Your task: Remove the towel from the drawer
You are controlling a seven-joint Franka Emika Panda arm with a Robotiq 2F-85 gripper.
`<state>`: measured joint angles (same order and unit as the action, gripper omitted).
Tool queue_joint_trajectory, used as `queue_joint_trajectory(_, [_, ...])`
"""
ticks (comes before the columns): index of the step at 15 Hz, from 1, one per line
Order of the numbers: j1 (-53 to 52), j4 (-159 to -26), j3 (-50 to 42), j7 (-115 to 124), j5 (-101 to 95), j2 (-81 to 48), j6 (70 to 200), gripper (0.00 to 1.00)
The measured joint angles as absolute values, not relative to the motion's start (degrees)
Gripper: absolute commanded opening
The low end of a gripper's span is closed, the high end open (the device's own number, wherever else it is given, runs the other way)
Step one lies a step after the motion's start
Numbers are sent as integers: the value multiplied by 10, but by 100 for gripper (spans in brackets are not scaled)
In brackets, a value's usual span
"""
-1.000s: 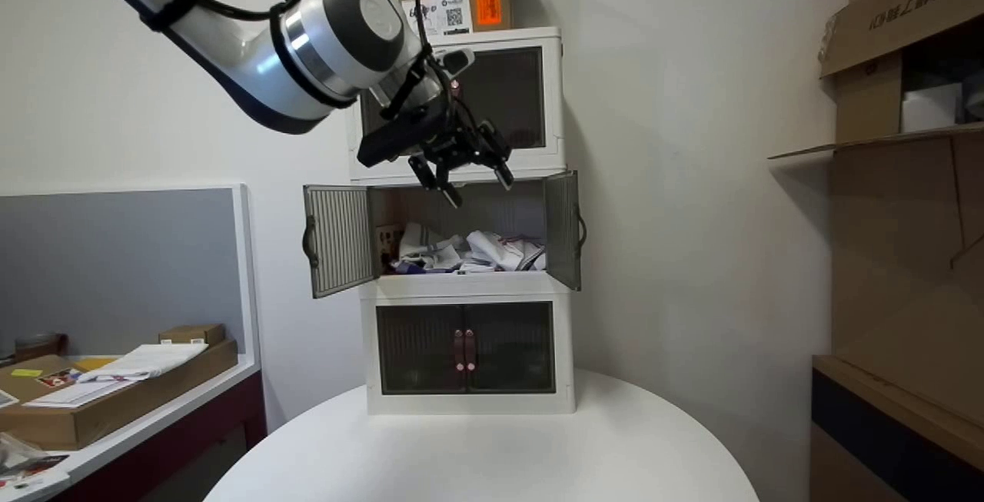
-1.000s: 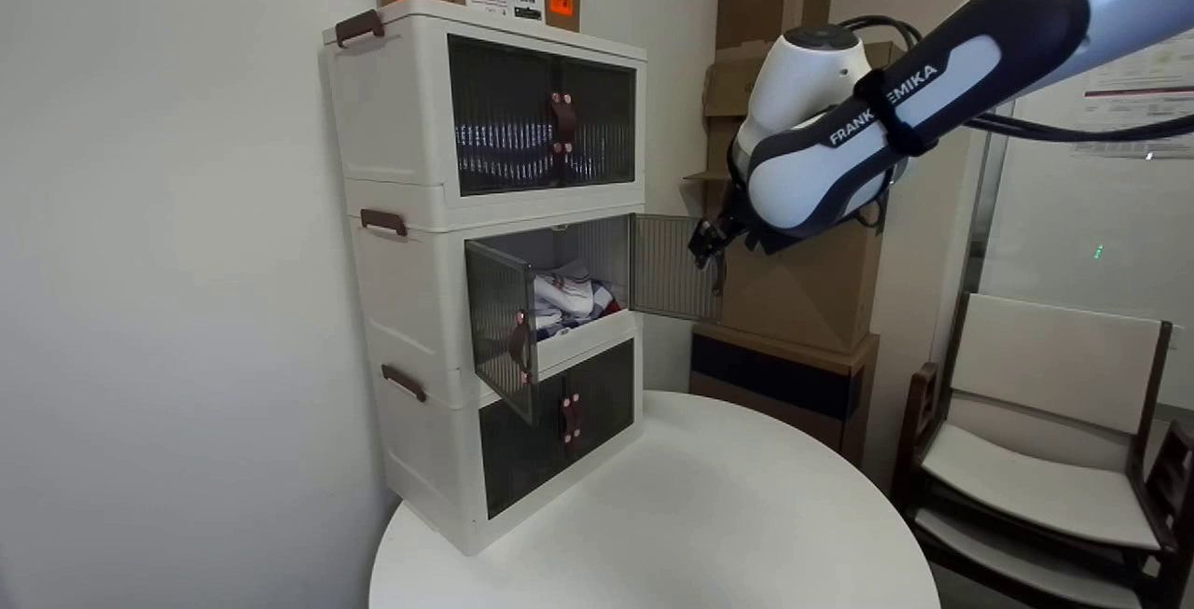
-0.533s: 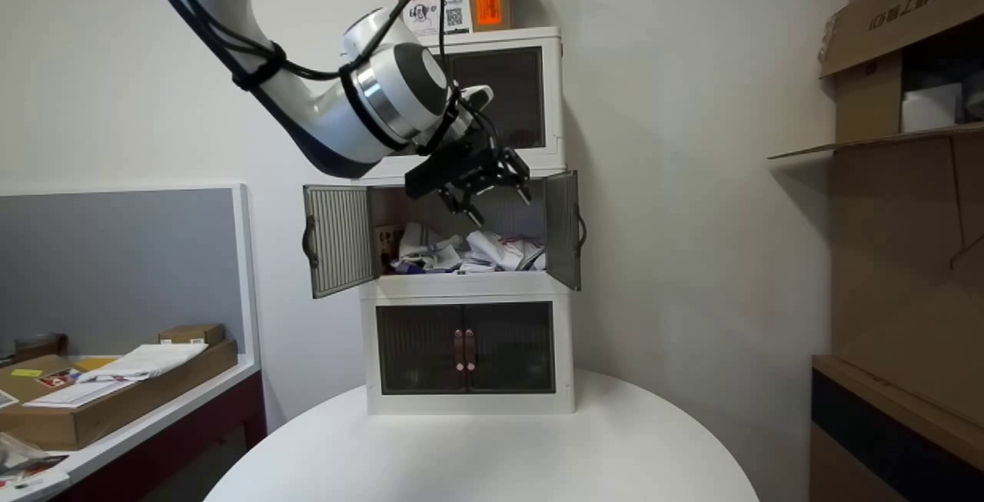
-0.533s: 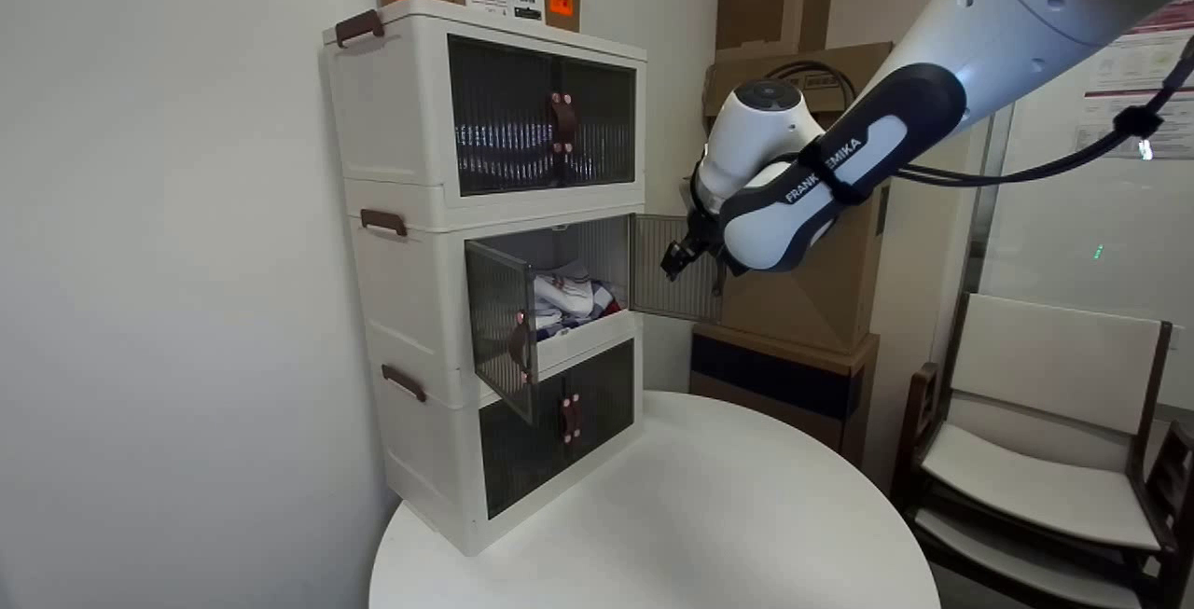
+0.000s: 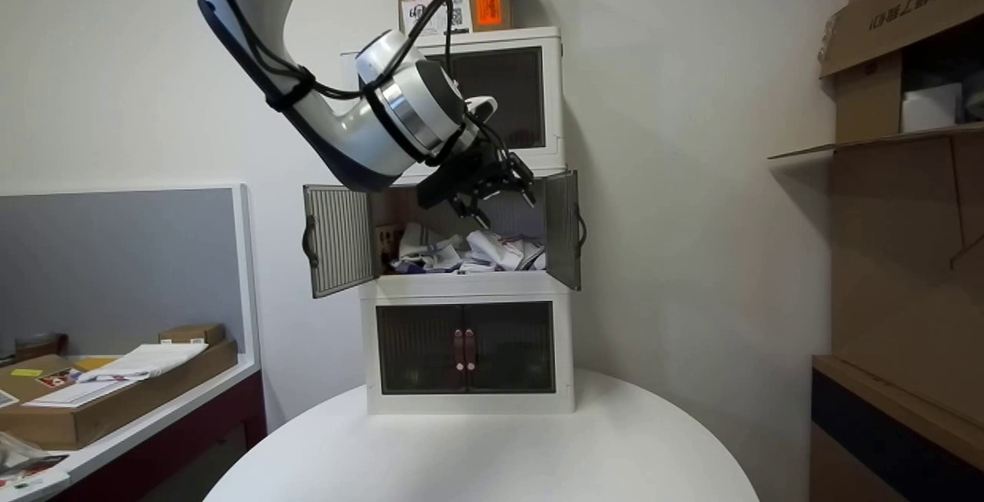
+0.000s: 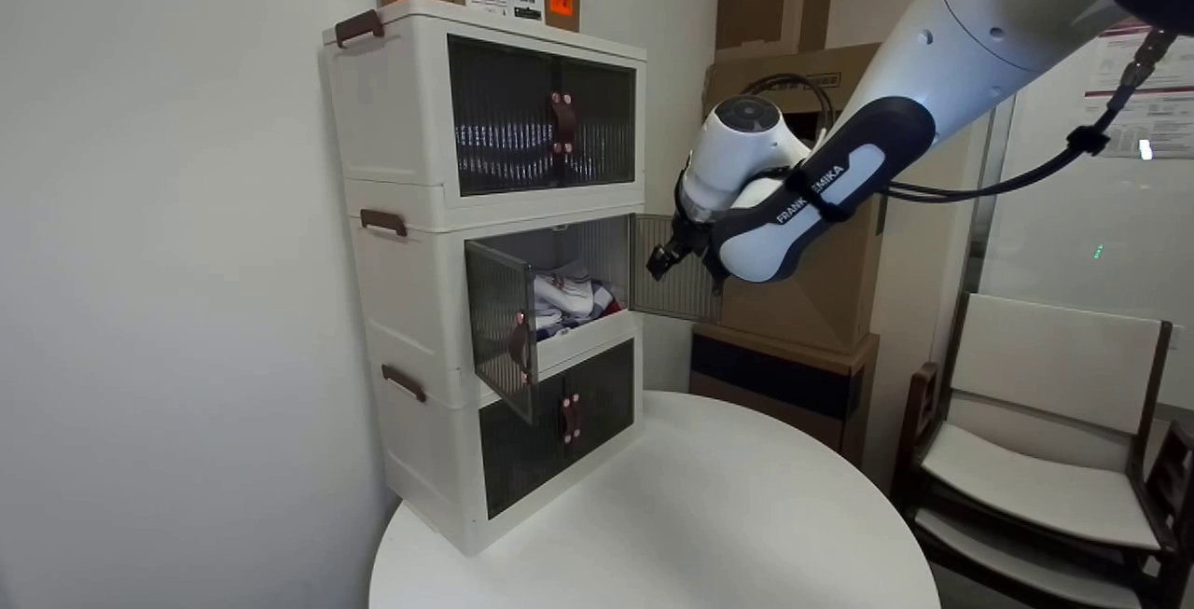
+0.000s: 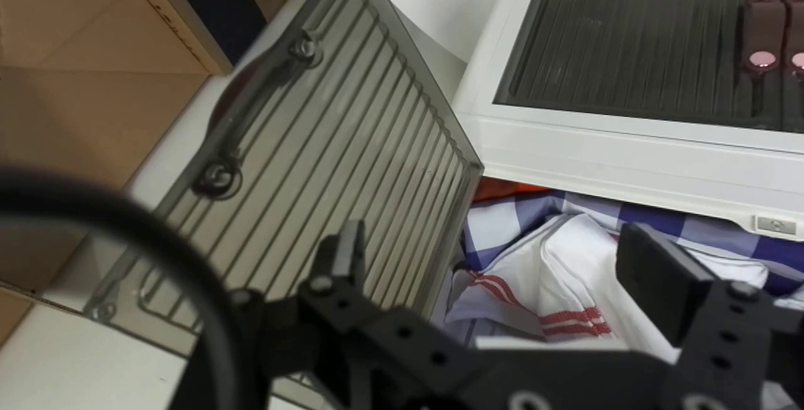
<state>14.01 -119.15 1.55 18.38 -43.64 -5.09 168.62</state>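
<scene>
Bright, even light. In an exterior view, soft shadow on wall (image 5: pixel 692 194) just right of storage cabinet (image 5: pixel 469 287); its middle compartment (image 5: pixel 511 217) dimmer. In an exterior view, pale glints on cabinet's upper ribbed doors (image 6: pixel 504 115). Wrist view: black cable (image 7: pixel 149 234) before cabinet's open door (image 7: pixel 352 159) blurred, probably out of focus.

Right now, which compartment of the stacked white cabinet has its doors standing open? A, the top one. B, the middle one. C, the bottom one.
B: in both exterior views the middle compartment has its doors swung outward with towels showing inside; the top doors and bottom doors are shut.
</scene>
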Motion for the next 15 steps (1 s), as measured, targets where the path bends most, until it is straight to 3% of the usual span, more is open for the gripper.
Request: queue_joint_trajectory(15, [123, -1166, 75, 129, -420, -145, 1742, 100])
